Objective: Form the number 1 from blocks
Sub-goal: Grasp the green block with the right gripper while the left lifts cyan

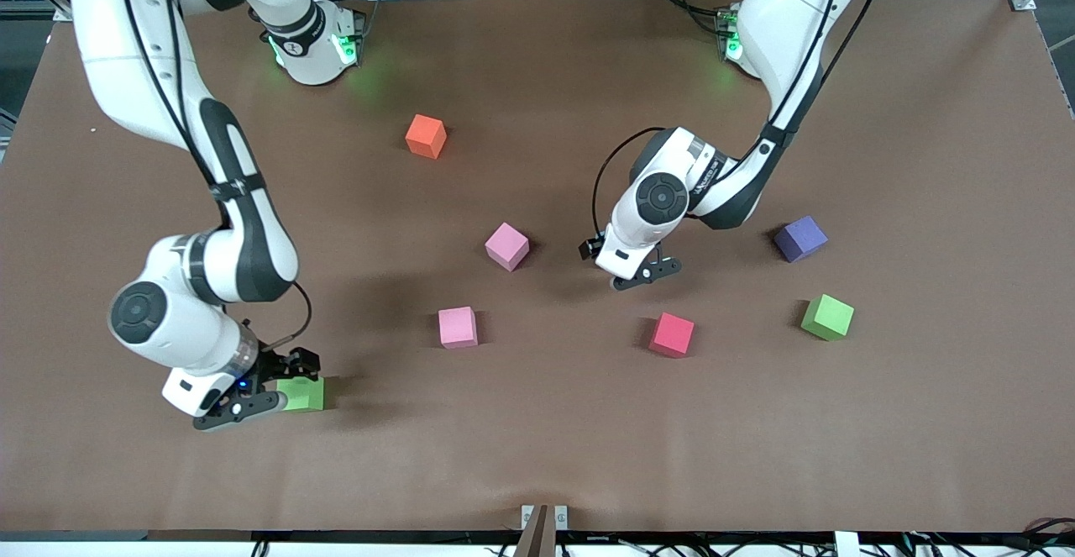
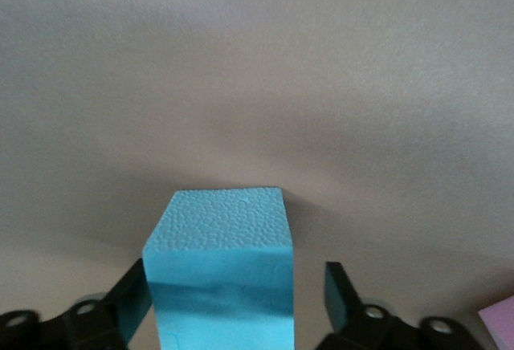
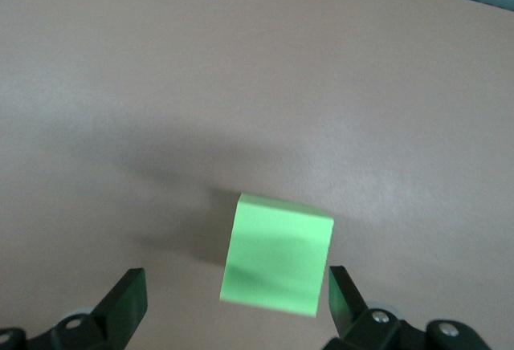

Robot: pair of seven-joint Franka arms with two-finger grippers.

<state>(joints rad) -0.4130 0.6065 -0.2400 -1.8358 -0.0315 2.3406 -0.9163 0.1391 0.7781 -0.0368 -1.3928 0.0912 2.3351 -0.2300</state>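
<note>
Left gripper (image 1: 645,273): down at table centre, jaws straddling a light blue foam cube (image 2: 221,278); one finger (image 2: 132,298) touches, the other stands apart, so no grip yet.
Right gripper (image 1: 273,391): wide open above a green foam cube (image 3: 277,258) at the table's 7 o'clock, holding nothing.
Why: both arms look set to gather cubes for the numeral.
Red foam cube (image 1: 672,334): at 5 o'clock of the left gripper, loose.

Bare brown table (image 1: 537,439) lies between the scattered blocks, each standing well apart from the next
</note>
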